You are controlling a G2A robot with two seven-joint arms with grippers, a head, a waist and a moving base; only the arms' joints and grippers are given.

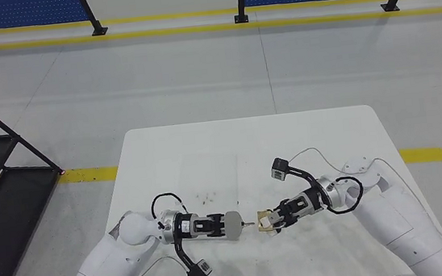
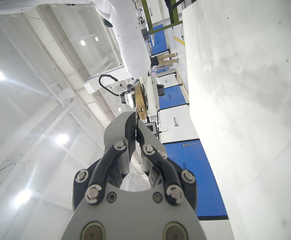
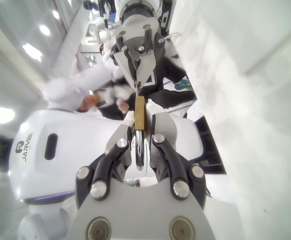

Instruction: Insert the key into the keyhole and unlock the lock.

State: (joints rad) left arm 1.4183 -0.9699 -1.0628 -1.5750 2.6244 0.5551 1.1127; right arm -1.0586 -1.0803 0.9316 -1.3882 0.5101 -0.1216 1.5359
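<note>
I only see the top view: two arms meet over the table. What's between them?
Observer: The right gripper is shut on a brass padlock, its steel loop pointing back toward the wrist.
Operator: And the other arm?
Observer: The left gripper is shut on a key, aimed at the padlock's end.
Operator: Is it in?
Observer: The keyhole faces the key. The tip is just short of it, so it has not entered.
</note>
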